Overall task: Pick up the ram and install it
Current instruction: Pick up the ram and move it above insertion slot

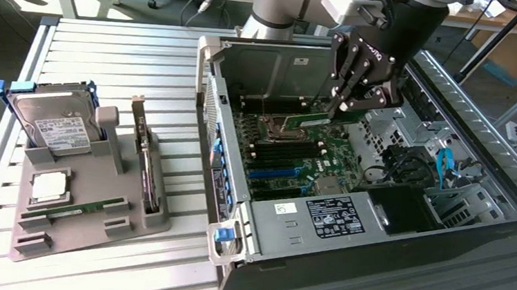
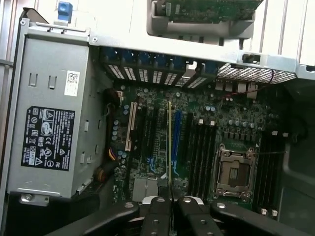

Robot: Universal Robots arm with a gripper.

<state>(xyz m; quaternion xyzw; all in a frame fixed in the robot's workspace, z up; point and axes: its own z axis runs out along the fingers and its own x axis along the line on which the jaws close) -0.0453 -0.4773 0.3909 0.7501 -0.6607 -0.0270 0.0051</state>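
End effector clamped on the ram
Your end effector (image 1: 352,102) holds the ram (image 1: 316,122) pinched partway along; the stick reaches out from its fingertips, just above the motherboard (image 1: 285,162).

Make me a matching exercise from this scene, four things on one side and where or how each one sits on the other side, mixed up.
Column one:
1 gripper
2 hard drive
3 processor chip
4 power supply

Column two:
A lies flat on the grey holder
B fixed inside the computer case
C stands on edge in the grey holder
D shut on the ram, above the motherboard

Pairs: 1-D, 2-C, 3-A, 4-B
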